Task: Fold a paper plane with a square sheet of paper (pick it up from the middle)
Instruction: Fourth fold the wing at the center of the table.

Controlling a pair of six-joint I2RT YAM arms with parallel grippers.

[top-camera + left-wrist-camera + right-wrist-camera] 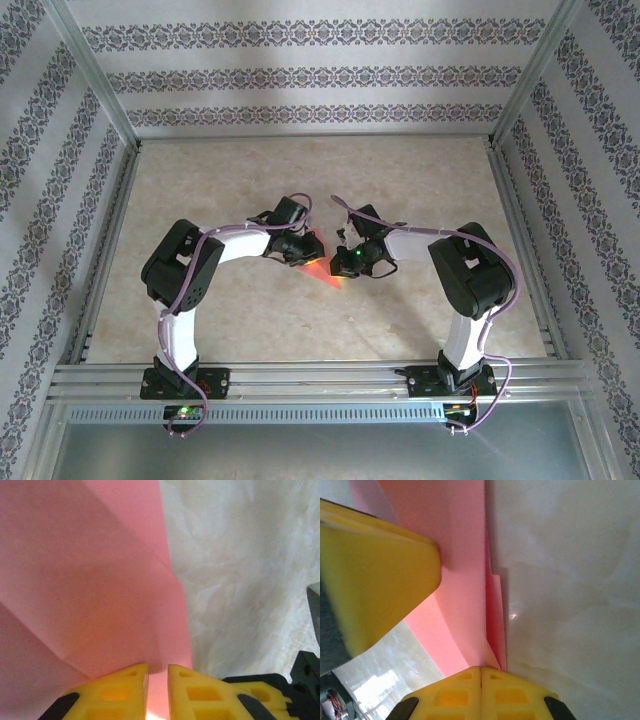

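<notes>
Paper (312, 262), pink-red and folded (several creases cross it in the left wrist view), sits near the middle of the table (420, 170). The left gripper (158, 672) is closing on one edge with nearly closed jaws, and the right gripper (481, 672) is clamped tight on another.

Place: a robot lab test cell.
Frame: aluminium posts (95, 75) box in the space around the left end effector (313, 252) and right end effector (345, 262).
Walls: patterned wallpaper panels (320, 75) beyond and beside both end effectors.
Base: marble-look worktop (250, 330) beneath them; slotted mounting rail (320, 380) behind them.
</notes>
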